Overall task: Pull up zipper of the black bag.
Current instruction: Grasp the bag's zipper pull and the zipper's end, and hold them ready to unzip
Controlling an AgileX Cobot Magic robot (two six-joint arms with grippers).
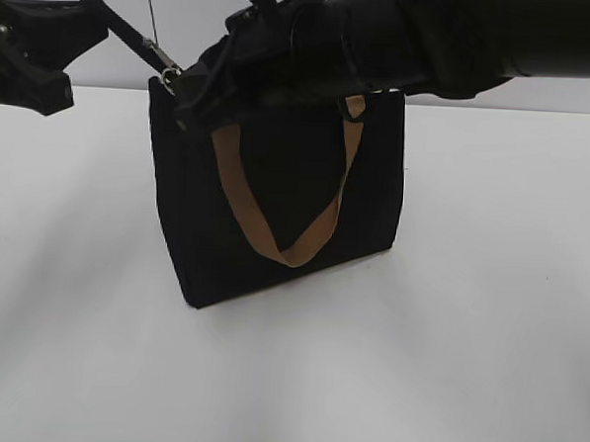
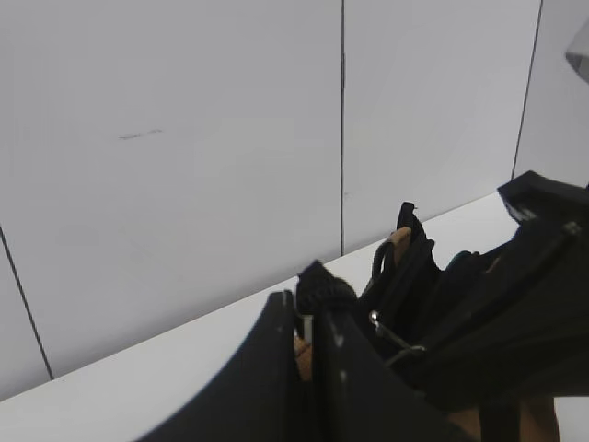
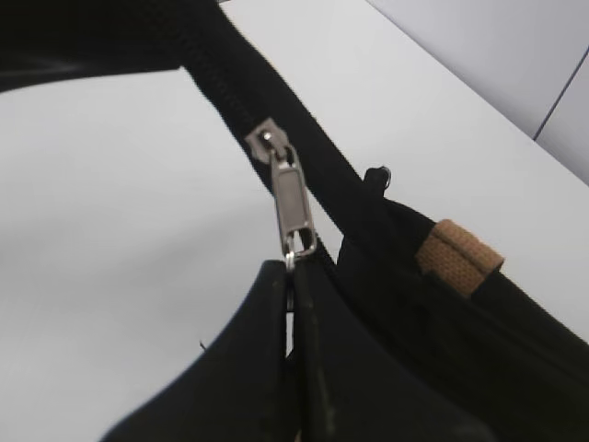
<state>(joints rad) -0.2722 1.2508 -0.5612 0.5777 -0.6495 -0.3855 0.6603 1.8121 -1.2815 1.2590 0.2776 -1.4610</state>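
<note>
Black arms [image 1: 463, 37], matte black end effector [image 3: 293, 276]

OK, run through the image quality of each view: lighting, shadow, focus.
Exterior view: even soft light, the black bag nearly featureless, faint shadows on the table, the near arm a dark blur across the top. Left wrist view: the left gripper and fabric merge into one black mass. Right wrist view: the silver pull is sharp with a slight sheen; the right gripper is soft and dark.
</note>
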